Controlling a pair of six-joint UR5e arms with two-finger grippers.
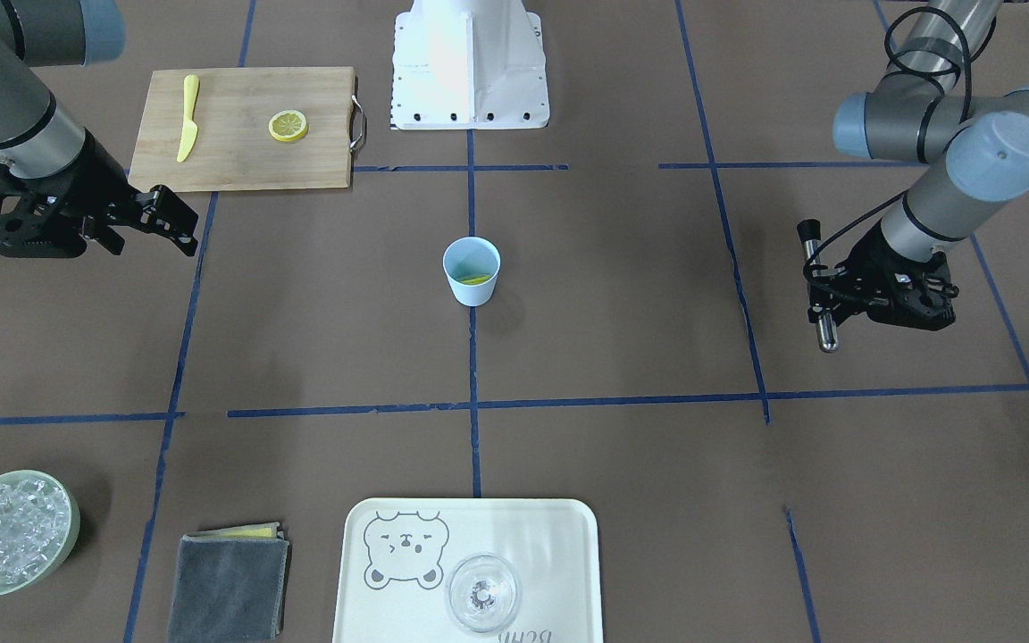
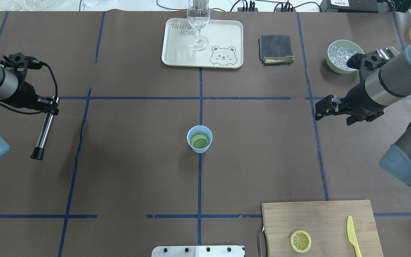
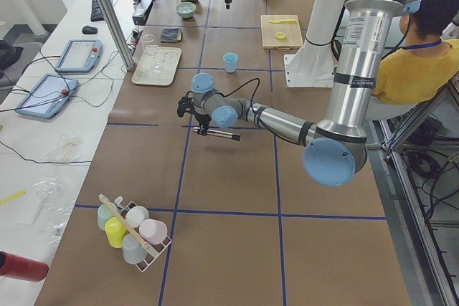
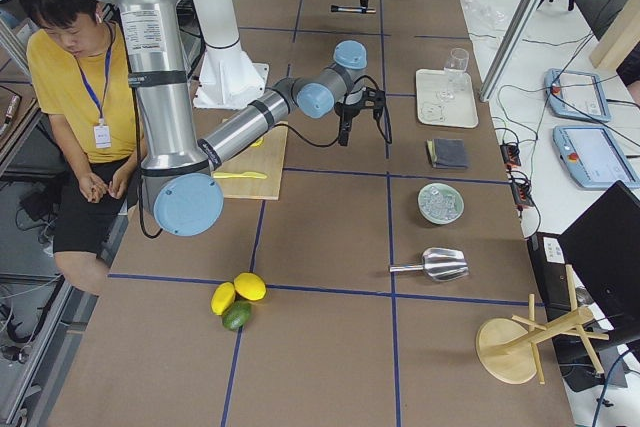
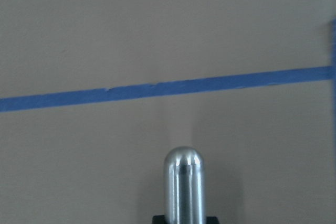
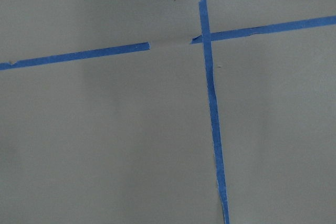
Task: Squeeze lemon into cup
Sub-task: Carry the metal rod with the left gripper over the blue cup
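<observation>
The light-blue cup [image 2: 199,139] stands at the table's middle, also in the front view [image 1: 472,271]. One lemon slice [image 2: 199,142] lies flat inside it. The second lemon slice [image 2: 300,241] lies on the wooden cutting board [image 2: 319,217]. My left gripper [image 2: 50,105] is far to the cup's left, shut on a metal rod with a black tip [image 2: 45,128]. The rod's rounded end shows in the left wrist view [image 5: 184,182]. My right gripper [image 2: 321,109] hovers far to the cup's right, open and empty.
A yellow plastic knife [image 2: 353,235] lies on the cutting board. At the far edge are a bear tray [image 2: 177,50] with a clear glass [image 2: 198,25], a folded grey cloth [image 2: 276,49] and a pale green bowl of ice [image 1: 75,536].
</observation>
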